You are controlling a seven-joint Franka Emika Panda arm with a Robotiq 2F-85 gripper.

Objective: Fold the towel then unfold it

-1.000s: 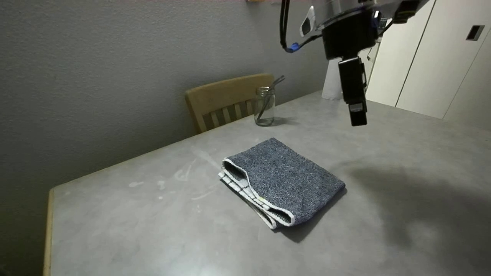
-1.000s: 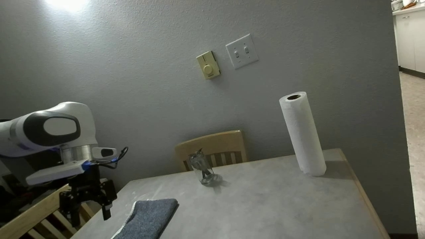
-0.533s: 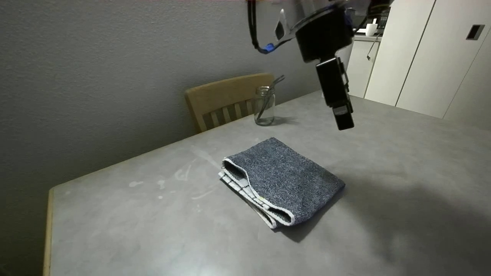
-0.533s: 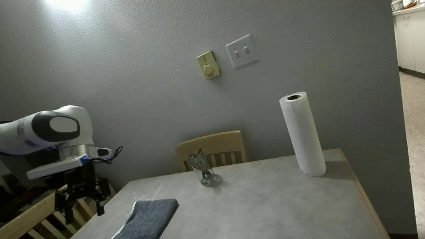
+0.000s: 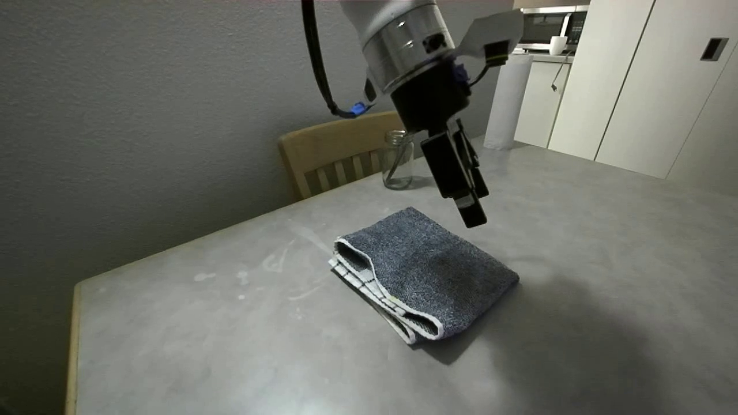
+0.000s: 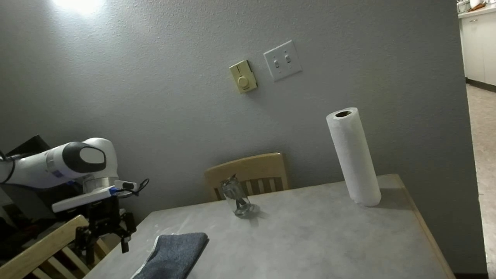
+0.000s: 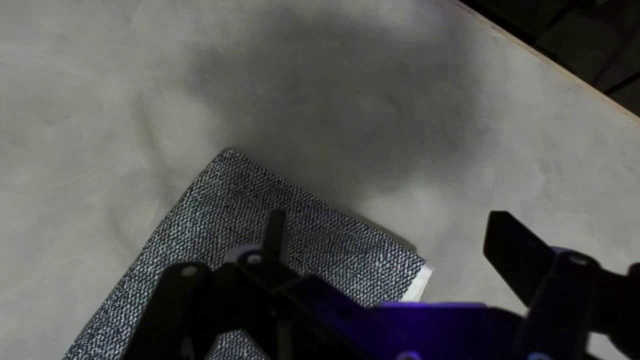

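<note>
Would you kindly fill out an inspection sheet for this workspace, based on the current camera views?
Surface: grey tabletop; pale smudges beside the towel.
Job's things: towel folded, lying on the tabletop, white-trimmed layers gaping slightly.
Clutter: glass jar holding dark slender items, too unclear to name; paper towel roll standing on end.
End effector: open, holding nothing, raised apart from the towel.
Cables: black cable looping beside the robot arm, away from the towel.
Surroundings: grey wall with a light switch plate; wooden chair in front of it.

Towel [image 5: 429,268] on table [image 5: 190,346], jar [image 5: 403,166] behind, chair [image 5: 337,138] beyond, paper roll [image 6: 354,159] at right
</note>
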